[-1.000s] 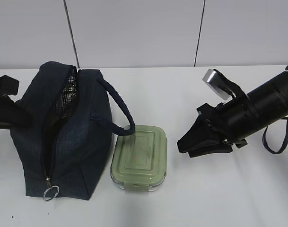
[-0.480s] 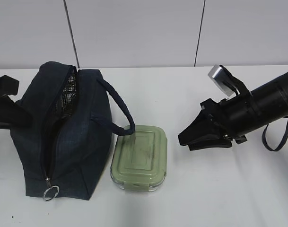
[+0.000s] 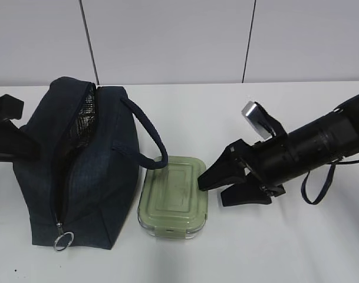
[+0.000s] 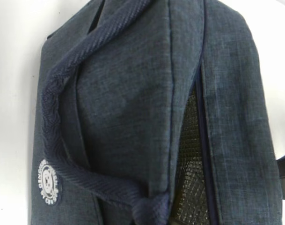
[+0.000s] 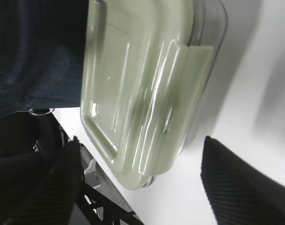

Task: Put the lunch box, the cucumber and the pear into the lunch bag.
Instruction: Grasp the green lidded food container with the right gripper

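Lunch box [image 3: 173,197] lay flat on the white table [image 3: 297,247], just right of the lunch bag [image 3: 79,165] and touching or nearly touching the bag's side; one padded loop handle [image 3: 145,138] drooped over the box's far-left corner. Bag stood with its zipper parted, silvery lining [image 3: 79,121] visible in the gap, metal ring pull [image 3: 63,240] at the near end. Cucumber and pear not visible in any view — possibly inside the bag, cannot confirm.

Right gripper [image 3: 217,184] sat at the box's right edge, jaws spread apart with nothing between them; wrist view showed the two fingers flanking the lid [image 5: 137,93], no contact seen. Left gripper [image 3: 8,138] was left of the bag; its jaw state could not be read from these views.

Handling judgement: rigid box, sage lid glossy and ribbed, clear base probably glass or hard plastic — likely the heaviest item and slippery on the lid. Best hold probably across the short width at the side walls, below the clip tab [image 5: 191,89], not on the lid face. Handle over the corner may snag on lifting.
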Tool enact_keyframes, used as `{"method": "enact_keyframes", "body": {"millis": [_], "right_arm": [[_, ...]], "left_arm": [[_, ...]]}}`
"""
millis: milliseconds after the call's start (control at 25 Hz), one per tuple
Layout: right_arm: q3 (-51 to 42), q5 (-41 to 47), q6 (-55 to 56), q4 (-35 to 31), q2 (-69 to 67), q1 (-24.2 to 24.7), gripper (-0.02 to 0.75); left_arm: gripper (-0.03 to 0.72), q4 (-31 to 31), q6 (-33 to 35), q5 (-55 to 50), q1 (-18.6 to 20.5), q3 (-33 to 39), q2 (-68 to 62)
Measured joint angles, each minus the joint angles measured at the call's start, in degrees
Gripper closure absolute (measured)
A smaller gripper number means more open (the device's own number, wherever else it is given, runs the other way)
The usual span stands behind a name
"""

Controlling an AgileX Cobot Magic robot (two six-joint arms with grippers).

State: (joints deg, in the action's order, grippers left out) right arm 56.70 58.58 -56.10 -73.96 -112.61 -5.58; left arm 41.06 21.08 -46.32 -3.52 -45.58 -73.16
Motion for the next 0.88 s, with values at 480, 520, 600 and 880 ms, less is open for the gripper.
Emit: {"method": "enact_keyframes", "body": {"millis": [480,520,600,880], "right_arm": [[0.0,-2.36,-6.82,-11.57,-8.01,-2.43,0.138],[0.0,-2.07,-7.28,-12.7,-8.54,-2.43,0.144],[0.0,-1.71,-7.76,-13.8,-9.28,-2.43,0.151],[0.0,-1.71,-10.19,-16.33,-9.31,-2.43,0.193]], "left_arm": [[0.704,-0.06,0.0,-0.67,0.0,0.0,0.0],[0.704,-0.06,0.0,-0.67,0.0,0.0,0.0],[0.704,-0.06,0.0,-0.69,0.0,0.0,0.0],[0.704,-0.06,0.0,-0.8,0.0,0.0,0.0]]}}
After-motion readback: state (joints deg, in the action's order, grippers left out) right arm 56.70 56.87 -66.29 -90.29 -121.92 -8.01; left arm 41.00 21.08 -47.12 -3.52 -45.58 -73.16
